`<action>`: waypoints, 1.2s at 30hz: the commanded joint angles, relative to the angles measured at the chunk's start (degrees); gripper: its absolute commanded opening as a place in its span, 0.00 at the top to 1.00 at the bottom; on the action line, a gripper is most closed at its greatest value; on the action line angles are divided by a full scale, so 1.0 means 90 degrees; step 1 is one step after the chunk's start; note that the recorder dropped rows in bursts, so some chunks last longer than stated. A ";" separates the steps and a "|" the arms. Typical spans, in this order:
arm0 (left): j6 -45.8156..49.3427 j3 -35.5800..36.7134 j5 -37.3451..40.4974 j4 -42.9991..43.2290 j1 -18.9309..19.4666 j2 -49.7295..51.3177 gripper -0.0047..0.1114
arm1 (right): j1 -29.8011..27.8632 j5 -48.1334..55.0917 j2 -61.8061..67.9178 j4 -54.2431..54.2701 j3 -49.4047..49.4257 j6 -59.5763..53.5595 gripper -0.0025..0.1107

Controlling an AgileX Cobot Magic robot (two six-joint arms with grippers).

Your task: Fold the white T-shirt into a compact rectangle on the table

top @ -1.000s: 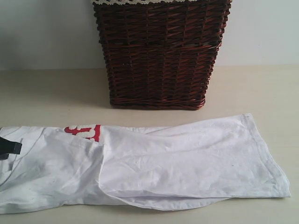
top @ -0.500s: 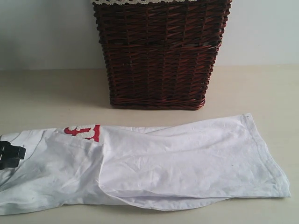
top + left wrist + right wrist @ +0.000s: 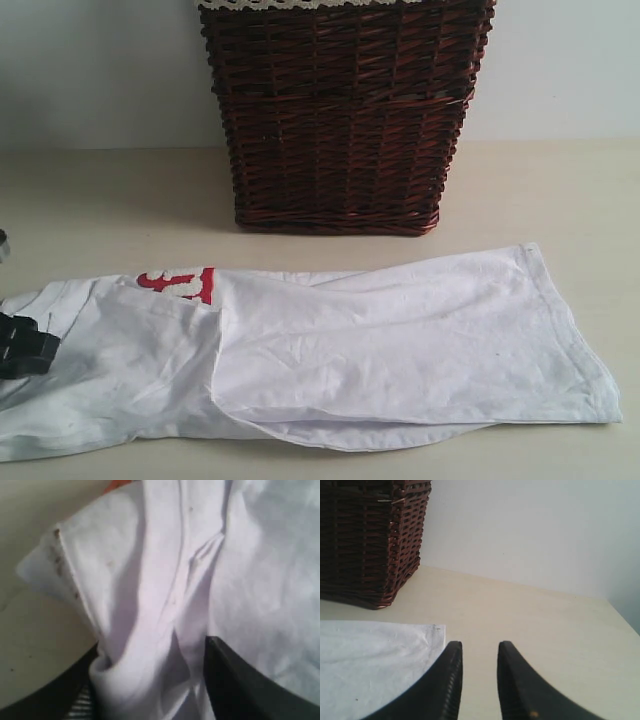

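Note:
The white T-shirt (image 3: 380,340) lies on the table (image 3: 120,200) as a long folded band, with red lettering (image 3: 180,283) showing at its far edge. My left gripper (image 3: 25,345) rests on the shirt's left end. In the left wrist view its jaws stand apart around a loose bunched fold of the white T-shirt (image 3: 150,580), so my left gripper (image 3: 150,647) is open. A bit of the red lettering peeks out. My right gripper (image 3: 480,644) hovers open over bare table beside the T-shirt's corner (image 3: 370,655), holding nothing. It is outside the exterior view.
A dark brown wicker basket (image 3: 340,120) with white lace trim stands behind the shirt against the wall. The same basket (image 3: 365,540) appears in the right wrist view. Bare table (image 3: 545,630) stretches to the right of the shirt.
My left gripper's jaws have spread apart and let go of the shirt's left end. That gripper shifted slightly right and down, and the cloth there settled lower.

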 commanded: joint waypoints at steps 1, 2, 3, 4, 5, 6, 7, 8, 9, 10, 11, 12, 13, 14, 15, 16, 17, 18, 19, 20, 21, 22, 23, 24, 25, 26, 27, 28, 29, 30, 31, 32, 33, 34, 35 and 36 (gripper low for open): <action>0.0118 0.0015 0.0055 -0.0036 -0.0349 0.0346 0.51 | -0.0032 -0.0056 -0.0003 -0.0016 0.0015 0.0002 0.76; 0.0118 0.0015 0.0007 -0.0036 -0.0438 0.0391 0.51 | -0.0032 -0.0056 -0.0003 -0.0016 0.0015 0.0002 0.76; 0.0118 0.0015 -0.0041 -0.0036 -0.0514 0.0392 0.52 | -0.0032 -0.0056 -0.0003 -0.0016 0.0015 0.0002 0.76; 0.0087 0.0015 -0.0113 -0.0036 -0.0572 0.0392 0.56 | -0.0032 -0.0056 -0.0003 -0.0016 0.0015 0.0002 0.76; 0.0075 0.0015 -0.0183 -0.0036 -0.0586 0.0392 0.60 | -0.0032 -0.0056 -0.0003 -0.0016 0.0015 0.0002 0.76; 0.0075 0.0015 -0.0286 -0.0036 -0.0615 0.0392 0.69 | -0.0032 -0.0056 -0.0003 -0.0016 0.0015 0.0002 0.76; 0.0054 0.0015 -0.0416 -0.0036 -0.0628 0.0392 0.78 | -0.0032 -0.0056 -0.0003 -0.0016 0.0015 0.0002 0.76; 0.0054 0.0015 -0.0519 -0.0036 -0.0638 0.0392 0.89 | -0.0032 -0.0056 -0.0003 -0.0016 0.0015 0.0002 0.76; 0.0054 0.0015 -0.0603 -0.0036 -0.0638 0.0392 0.96 | -0.0032 -0.0056 -0.0003 -0.0016 0.0015 0.0002 0.76; 0.0054 0.0015 -0.0711 -0.0036 -0.0638 0.0392 0.96 | -0.0032 -0.0056 -0.0003 -0.0016 0.0015 0.0002 0.76; 0.0054 0.0015 -0.0802 -0.0036 -0.0638 0.0392 0.96 | -0.0032 -0.0056 -0.0003 -0.0016 0.0015 0.0002 0.76; 0.0054 0.0015 -0.0837 -0.0036 -0.0638 0.0392 0.96 | -0.0032 -0.0056 -0.0003 -0.0016 0.0015 0.0002 0.76; 0.0054 0.0015 -0.0862 -0.0036 -0.0638 0.0375 0.96 | -0.0032 -0.0056 -0.0003 -0.0016 0.0015 0.0002 0.76; 0.0054 0.0015 -0.0862 -0.0036 -0.0638 0.0349 0.96 | -0.0032 -0.0056 -0.0003 -0.0016 0.0015 0.0002 0.76; 0.0054 0.0015 -0.0862 -0.0036 -0.0638 0.0302 0.96 | -0.0032 -0.0056 -0.0003 -0.0016 0.0015 0.0002 0.76; 0.0054 0.0015 -0.0862 -0.0036 -0.0638 0.0227 0.96 | -0.0032 -0.0056 -0.0003 -0.0016 0.0015 0.0002 0.76; 0.0054 0.0015 -0.0851 -0.0036 -0.0638 0.0122 0.96 | -0.0032 -0.0056 -0.0003 -0.0016 0.0015 0.0002 0.76; 0.0054 0.0015 -0.0838 -0.0033 -0.0638 0.0014 0.96 | -0.0032 -0.0056 -0.0003 -0.0016 0.0015 0.0002 0.76; 0.0054 0.0015 -0.0803 -0.0019 -0.0638 -0.0134 0.96 | -0.0032 -0.0056 -0.0003 -0.0016 0.0015 0.0002 0.76; 0.0054 0.0015 -0.0756 -0.0019 -0.0638 -0.0298 0.96 | -0.0032 -0.0056 -0.0003 -0.0016 0.0015 0.0002 0.76; 0.0054 0.0015 -0.0725 -0.0019 -0.0638 -0.0434 0.96 | -0.0032 -0.0056 -0.0003 -0.0016 0.0015 0.0002 0.76; 0.0054 0.0015 -0.0665 -0.0019 -0.0638 -0.0600 0.96 | -0.0032 -0.0056 -0.0003 -0.0016 0.0015 0.0002 0.76; 0.0054 0.0015 -0.0631 -0.0019 -0.0638 -0.0752 0.96 | -0.0032 -0.0056 -0.0003 -0.0016 0.0015 0.0002 0.76; 0.0054 0.0015 -0.0616 -0.0019 -0.0652 -0.0899 0.96 | -0.0032 -0.0056 -0.0003 -0.0016 0.0015 0.0002 0.76; 0.0054 0.0015 -0.0616 -0.0019 -0.0686 -0.1039 0.96 | -0.0032 -0.0056 -0.0003 -0.0016 0.0015 0.0002 0.76; 0.0054 0.0015 -0.0658 -0.0019 -0.0717 -0.1164 0.96 | -0.0032 -0.0056 -0.0003 -0.0016 0.0015 0.0002 0.76; 0.0054 0.0015 -0.0745 -0.0019 -0.0784 -0.1276 0.96 | -0.0032 -0.0056 -0.0003 -0.0016 0.0015 0.0002 0.76; 0.0086 0.0015 -0.0835 -0.0001 -0.0841 -0.1359 0.96 | -0.0032 -0.0056 -0.0003 -0.0016 0.0015 0.0002 0.76; 0.0131 0.0000 -0.0908 0.0043 -0.0920 -0.1445 0.96 | -0.0032 -0.0056 -0.0003 -0.0016 0.0015 0.0002 0.76; 0.0181 -0.0039 -0.0939 0.0072 -0.0999 -0.1505 0.96 | -0.0032 -0.0056 -0.0003 -0.0016 0.0015 0.0002 0.76; 0.0241 -0.0091 -0.0917 0.0083 -0.1059 -0.1530 0.96 | -0.0032 -0.0056 -0.0003 -0.0016 0.0015 0.0002 0.76; 0.0257 -0.0148 -0.0866 0.0101 -0.1130 -0.1531 0.96 | -0.0032 -0.0056 -0.0003 -0.0016 0.0015 0.0002 0.76; 0.0257 -0.0193 -0.0816 0.0126 -0.1181 -0.1531 0.96 | -0.0032 -0.0056 -0.0003 -0.0016 0.0015 0.0002 0.76; 0.0245 -0.0220 -0.0789 0.0126 -0.1216 -0.1531 0.96 | -0.0032 -0.0056 -0.0003 -0.0016 0.0015 0.0002 0.76; 0.0219 -0.0220 -0.0800 0.0126 -0.1267 -0.1502 0.96 | -0.0032 -0.0056 -0.0003 -0.0016 0.0015 0.0002 0.76; 0.0220 -0.0220 -0.0800 0.0126 -0.1264 -0.1462 0.96 | -0.0032 -0.0056 -0.0003 -0.0016 0.0015 0.0002 0.76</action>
